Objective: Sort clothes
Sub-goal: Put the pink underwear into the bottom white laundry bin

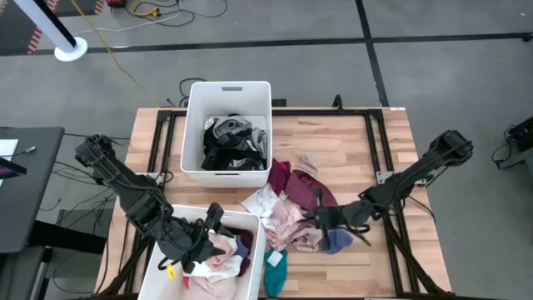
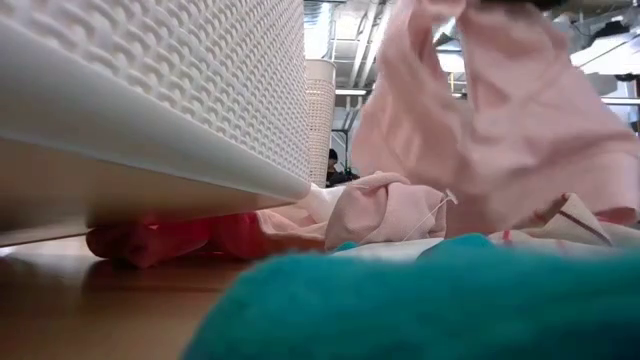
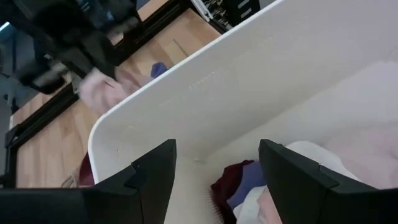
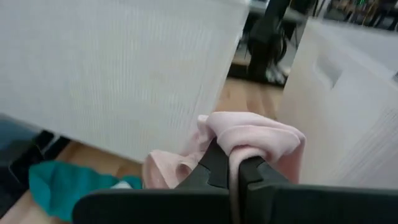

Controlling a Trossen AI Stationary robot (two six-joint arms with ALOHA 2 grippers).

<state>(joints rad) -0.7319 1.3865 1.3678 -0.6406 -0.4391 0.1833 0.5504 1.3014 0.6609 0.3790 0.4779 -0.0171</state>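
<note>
1. High view: The wooden surface [image 1: 350,146] carries two white bins. The far bin [image 1: 198,104] holds dark and grey clothes [image 1: 233,143]. The near bin [image 1: 254,258] holds pink, white and maroon garments [image 1: 225,250]. A loose pile of clothes [image 1: 291,204] in maroon, pink, white and blue is spread between the bins and the right arm, and a teal garment [image 1: 275,271] lies just beside the near bin. The left end effector [image 1: 200,242] is seen over the near bin with its fingers apart and nothing held. The right end effector [image 1: 321,221] is raised over the pile's edge, holding a pale pink garment [image 1: 287,221].

2. Low view: A bin's textured white wall [image 2: 200,90] fills the left. The pink cloth [image 2: 480,110] hangs lifted at the right, above more pink fabric [image 2: 380,210] on the surface. Teal fabric [image 2: 430,300] is blurred in the foreground, and a red garment [image 2: 160,238] lies under the bin's edge.

3. Left wrist view: Two dark fingers [image 3: 149,180] are spread wide above the bin's interior, over maroon, blue and white clothes [image 3: 242,183].

4. Right wrist view: The fingers [image 4: 214,165] are pinched shut on a fold of the pink garment [image 4: 255,137], between two bin walls; the teal piece [image 4: 62,183] lies on the surface nearby.
</note>
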